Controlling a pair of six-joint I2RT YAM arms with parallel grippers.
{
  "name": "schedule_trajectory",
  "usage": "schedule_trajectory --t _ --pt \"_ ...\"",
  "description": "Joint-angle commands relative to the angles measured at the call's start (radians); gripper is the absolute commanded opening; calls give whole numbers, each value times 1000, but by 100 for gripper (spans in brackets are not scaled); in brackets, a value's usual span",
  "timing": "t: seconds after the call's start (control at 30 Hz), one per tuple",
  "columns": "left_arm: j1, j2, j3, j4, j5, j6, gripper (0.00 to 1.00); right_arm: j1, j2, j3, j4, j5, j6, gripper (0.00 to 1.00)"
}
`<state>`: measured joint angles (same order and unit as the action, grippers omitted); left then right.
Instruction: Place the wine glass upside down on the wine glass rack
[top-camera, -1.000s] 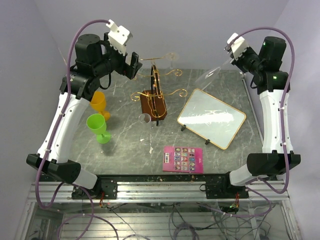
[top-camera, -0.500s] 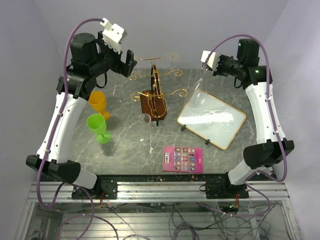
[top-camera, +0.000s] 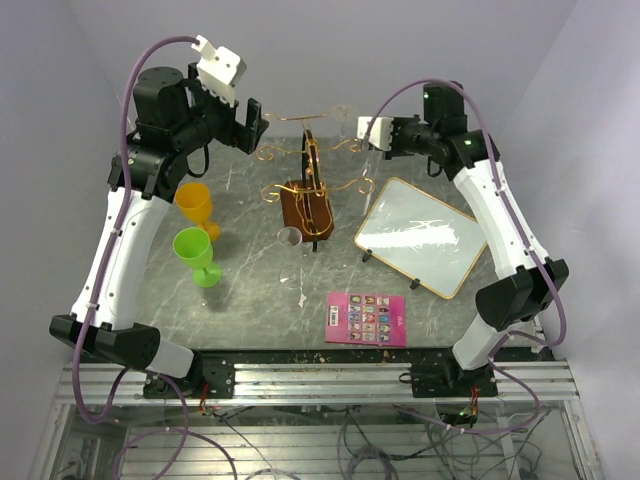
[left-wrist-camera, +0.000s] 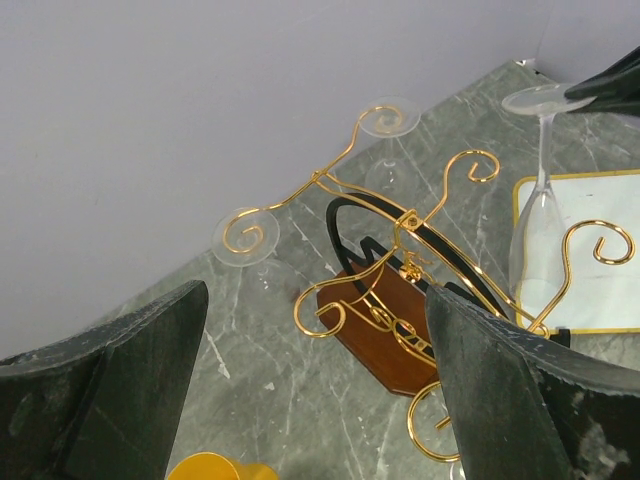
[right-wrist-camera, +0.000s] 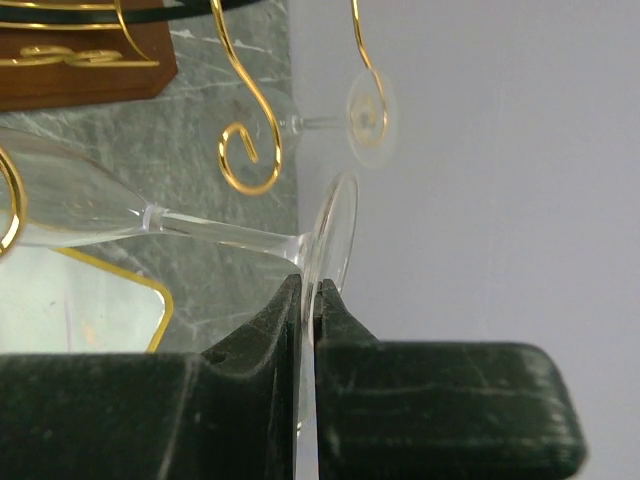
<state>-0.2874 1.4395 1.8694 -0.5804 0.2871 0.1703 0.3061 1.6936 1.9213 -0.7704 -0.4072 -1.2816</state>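
Note:
The wine glass rack (top-camera: 310, 190) is gold wire on a brown wooden base, at the table's back middle. It also shows in the left wrist view (left-wrist-camera: 400, 225). My right gripper (right-wrist-camera: 312, 295) is shut on the foot of a clear wine glass (right-wrist-camera: 215, 232). In the top view it (top-camera: 370, 135) is at the rack's right arms. The glass (left-wrist-camera: 535, 235) hangs bowl down beside a right scroll arm. Two other clear glasses (left-wrist-camera: 385, 120) hang on the rack's far arms. My left gripper (top-camera: 252, 125) is open and empty, raised left of the rack.
An orange glass (top-camera: 193, 205) and a green glass (top-camera: 195, 255) stand on the left. A small clear cup (top-camera: 290, 237) sits in front of the rack. A gold-framed whiteboard (top-camera: 423, 235) stands on the right. A pink card (top-camera: 367, 318) lies near the front.
My right arm has swung left from the right wall to the rack's right side, carrying the clear glass. My left gripper has shifted slightly.

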Motion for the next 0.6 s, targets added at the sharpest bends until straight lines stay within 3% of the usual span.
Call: schedule_trajectory --t 0.0,0.57 --pt "14 -31 -6 34 4 -12 100 58 26 28 46 65 -22 0" --pt "28 -44 -16 37 18 -11 99 169 144 140 48 201 -88 0"
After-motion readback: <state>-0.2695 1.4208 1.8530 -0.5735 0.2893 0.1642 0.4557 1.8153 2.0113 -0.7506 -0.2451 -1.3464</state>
